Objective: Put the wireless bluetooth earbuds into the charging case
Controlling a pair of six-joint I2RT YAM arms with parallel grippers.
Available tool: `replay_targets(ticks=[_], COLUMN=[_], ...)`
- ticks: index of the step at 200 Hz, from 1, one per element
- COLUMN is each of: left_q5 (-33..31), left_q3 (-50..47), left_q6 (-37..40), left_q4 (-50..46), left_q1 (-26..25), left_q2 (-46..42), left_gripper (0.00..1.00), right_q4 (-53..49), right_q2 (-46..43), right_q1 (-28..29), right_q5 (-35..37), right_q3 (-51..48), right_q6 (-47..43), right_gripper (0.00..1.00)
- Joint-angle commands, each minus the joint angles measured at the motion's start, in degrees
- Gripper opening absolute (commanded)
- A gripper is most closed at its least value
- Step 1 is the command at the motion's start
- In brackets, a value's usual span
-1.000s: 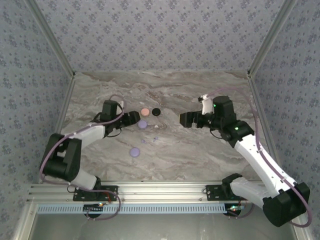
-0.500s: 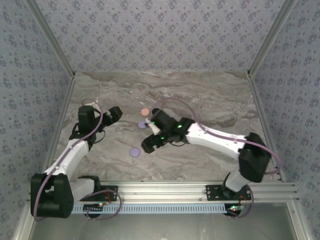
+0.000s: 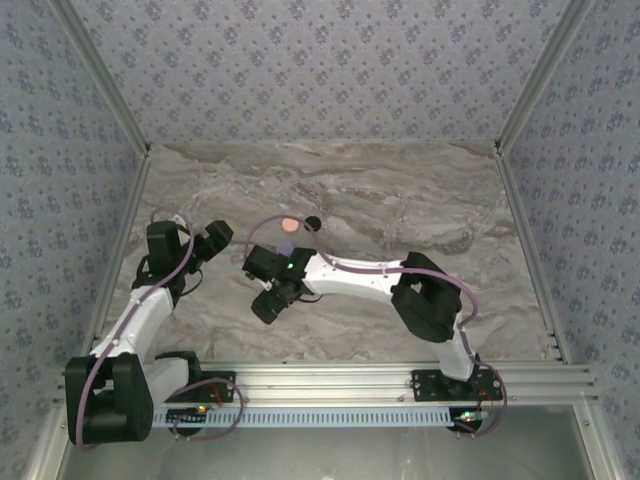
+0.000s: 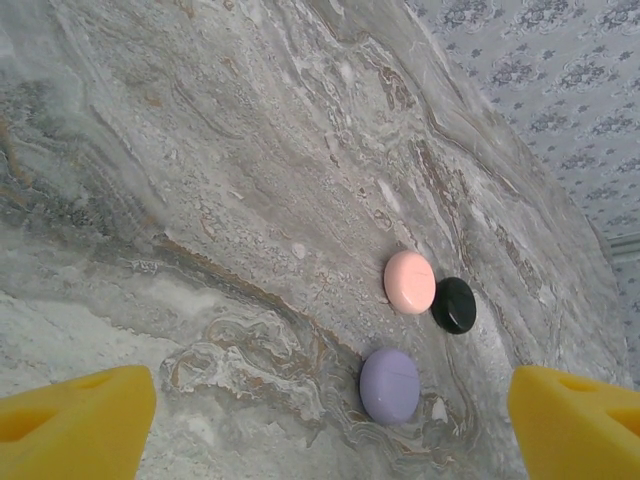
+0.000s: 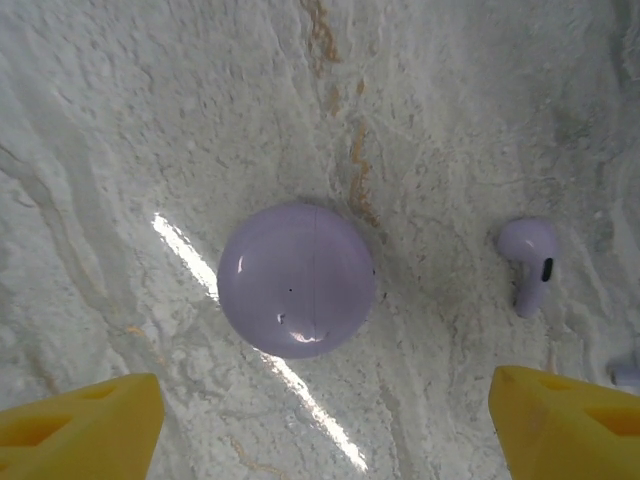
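A grey, marble-patterned table [image 3: 400, 200] carried a pink round case [image 4: 409, 281] just beside a black round case [image 4: 454, 304], with a lavender round case [image 4: 389, 385] near them. Elsewhere lay a second lavender case [image 5: 296, 279], closed, and near it a small lavender earbud [image 5: 530, 262].

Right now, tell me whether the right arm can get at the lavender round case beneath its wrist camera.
Probably yes. The right gripper hangs open right above the lavender case, its fingers well to either side, with nothing else between them. The lavender earbud lies apart to one side, out of the way.
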Motion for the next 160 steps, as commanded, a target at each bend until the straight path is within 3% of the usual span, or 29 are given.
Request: replay_targets(ticks=[1, 59, 160], left_q5=[0.12, -0.03, -0.39], left_q3=[-0.25, -0.32, -0.64], left_q6=[-0.07, -0.16, -0.35], left_q4=[-1.12, -1.27, -1.73], left_q1=[0.43, 0.38, 0.41], left_q2=[-1.25, -1.93, -3.17], left_gripper=[0.9, 0.91, 0.91], right_q4=[-4.93, -7.57, -8.62], right_q2=[3.17, 8.68, 13.5], right_q1=[1.04, 1.51, 0.3], right_q5=[2.37, 2.84, 2.13], right_q3=[3.73, 8.87, 13.26], right_q6=[-0.65, 0.0, 0.61], right_gripper=[0.85, 0.85, 0.72])
